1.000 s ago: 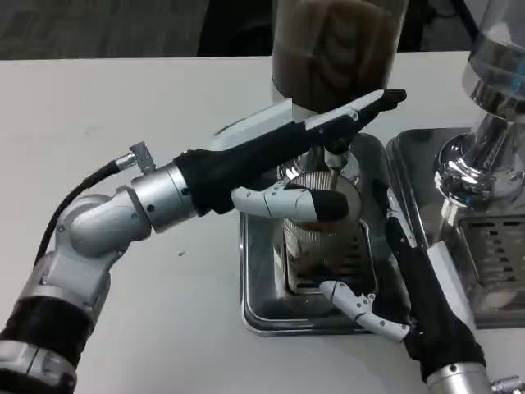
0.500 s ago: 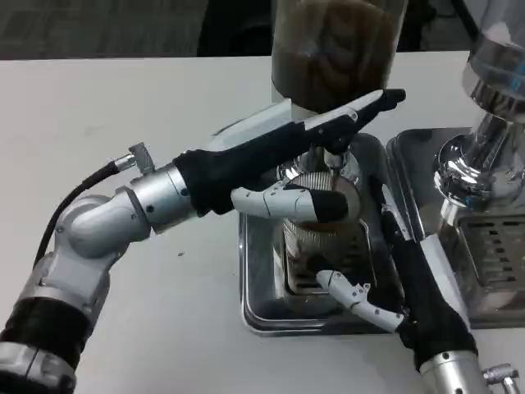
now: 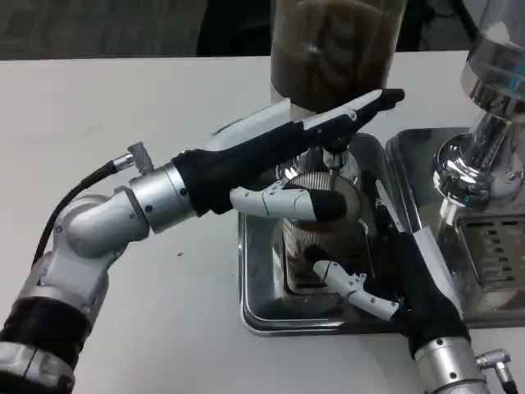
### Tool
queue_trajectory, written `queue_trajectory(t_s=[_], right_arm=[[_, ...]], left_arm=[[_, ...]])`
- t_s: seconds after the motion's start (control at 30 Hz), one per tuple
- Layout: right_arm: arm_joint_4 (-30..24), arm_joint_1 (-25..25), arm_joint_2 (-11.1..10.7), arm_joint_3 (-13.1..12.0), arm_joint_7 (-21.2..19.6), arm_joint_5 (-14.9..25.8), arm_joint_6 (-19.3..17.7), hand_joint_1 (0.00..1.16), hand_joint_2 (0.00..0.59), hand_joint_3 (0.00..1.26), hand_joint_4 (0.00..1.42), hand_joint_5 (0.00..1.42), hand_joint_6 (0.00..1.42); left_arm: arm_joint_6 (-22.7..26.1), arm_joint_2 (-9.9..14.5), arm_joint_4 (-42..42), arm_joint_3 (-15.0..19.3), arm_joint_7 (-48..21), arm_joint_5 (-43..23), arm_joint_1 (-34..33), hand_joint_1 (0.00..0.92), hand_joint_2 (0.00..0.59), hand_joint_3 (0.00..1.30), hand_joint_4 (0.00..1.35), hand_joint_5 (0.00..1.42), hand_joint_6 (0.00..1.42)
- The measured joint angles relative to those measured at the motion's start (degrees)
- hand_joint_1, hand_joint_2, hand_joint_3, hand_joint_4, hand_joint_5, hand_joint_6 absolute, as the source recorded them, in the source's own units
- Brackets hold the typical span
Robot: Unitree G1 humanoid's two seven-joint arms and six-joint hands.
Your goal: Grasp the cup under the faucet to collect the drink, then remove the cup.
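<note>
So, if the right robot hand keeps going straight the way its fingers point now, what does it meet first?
Most likely the cup. The right robot hand is held above the drip tray, its fingers aimed back past the cup's right side, its thumb left toward the cup. Depth is unclear, so it may already touch it.

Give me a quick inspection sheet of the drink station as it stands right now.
Surface: white table, bare around the tray.
Job's things: ribbed clear cup stands on the metal drip tray under the faucet; dispenser tank holds brown drink.
Clutter: second dispenser at right.
Hands: left hand reaches over the cup at the faucet; right hand is beside the cup, contact unclear.
Cables: black cable at the left forearm.
Surroundings: dark floor beyond the table.
</note>
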Motion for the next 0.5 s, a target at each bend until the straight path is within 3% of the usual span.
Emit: queue_trajectory(t_s=[0.5], right_arm=[[1.91, -1.33, 0.02, -0.43, 0.97, 1.21, 0.00, 0.62, 0.235, 0.00, 0.00, 0.00, 0.00]], left_arm=[[-0.03, 0.14, -0.14, 0.09, 0.00, -0.09, 0.15, 0.000, 0.043, 0.00, 0.00, 0.00, 0.00]])
